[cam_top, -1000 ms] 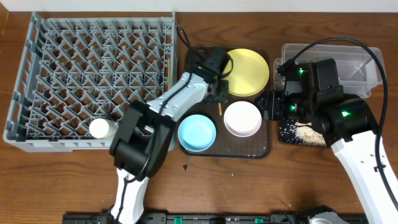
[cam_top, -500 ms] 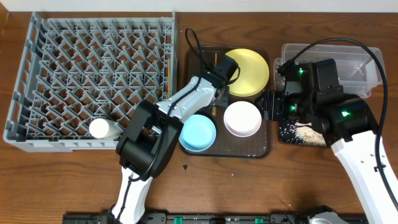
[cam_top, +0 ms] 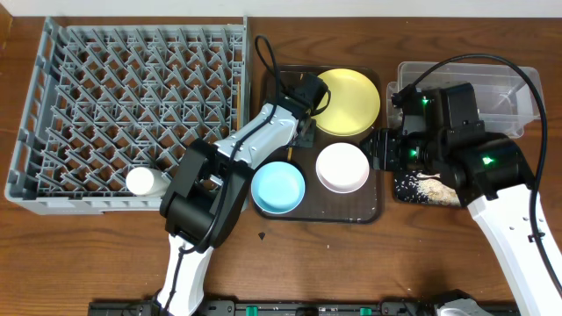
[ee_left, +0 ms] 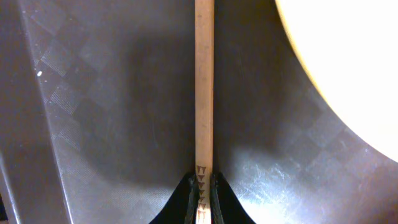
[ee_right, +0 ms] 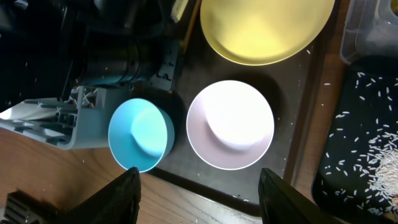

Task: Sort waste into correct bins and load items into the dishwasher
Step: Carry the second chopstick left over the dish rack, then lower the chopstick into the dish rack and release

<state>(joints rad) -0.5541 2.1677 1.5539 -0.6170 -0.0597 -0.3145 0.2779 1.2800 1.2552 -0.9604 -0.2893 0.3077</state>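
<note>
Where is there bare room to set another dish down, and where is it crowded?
Free: the table strip in front of the serving tray; most of the dish rack beyond the cup. Crowded: the serving tray, with yellow plate, blue bowl, white bowl and left gripper shut on a chopstick.

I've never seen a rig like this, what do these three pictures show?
Two robot arms stand at a table. One picture looks down from above; the others come from a camera on each wrist. There's a grey dish rack holding a white cup, a brown tray with a yellow plate, blue bowl and white bowl, a clear tub, and a black tray of rice crumbs. The left fingers are shut on a wooden chopstick; the right fingers hang open, empty.
</note>
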